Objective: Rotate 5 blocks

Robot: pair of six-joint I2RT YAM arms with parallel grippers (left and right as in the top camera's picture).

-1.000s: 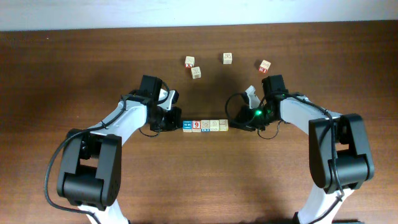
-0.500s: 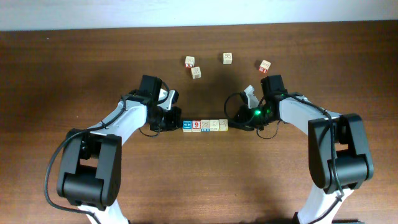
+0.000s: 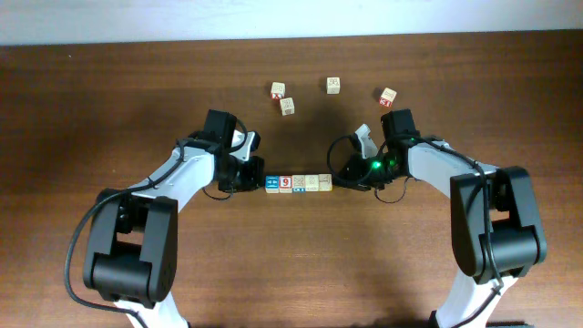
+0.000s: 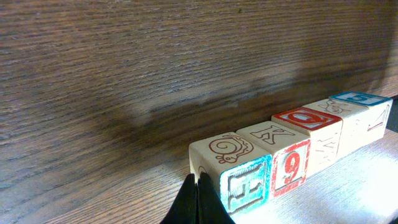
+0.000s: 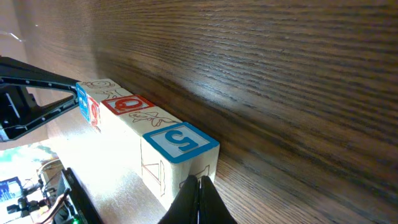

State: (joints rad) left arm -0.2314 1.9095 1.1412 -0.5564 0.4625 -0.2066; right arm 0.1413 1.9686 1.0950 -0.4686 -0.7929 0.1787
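Five blocks (image 3: 299,183) sit in one tight row at the middle of the table (image 3: 137,109), faces touching. The row runs nearly straight left to right. Left gripper (image 3: 260,179) is clenched and empty, tips against the blue-faced end cube (image 4: 239,180). Right gripper (image 3: 340,178) is clenched and empty, tips at the "5" end cube (image 5: 180,152). Four stray cubes (image 3: 288,106) lie well apart, farther back. Judgement: the row is bracketed for turning, but little rotation shows, so most of the turn is left.

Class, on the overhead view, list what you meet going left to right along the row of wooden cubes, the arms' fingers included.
Left arm's black fingers → blue-faced wooden cube → red "9" wooden cube → third light-wood cube → fourth light-wood cube → fifth light-wood cube → right arm's black fingers.
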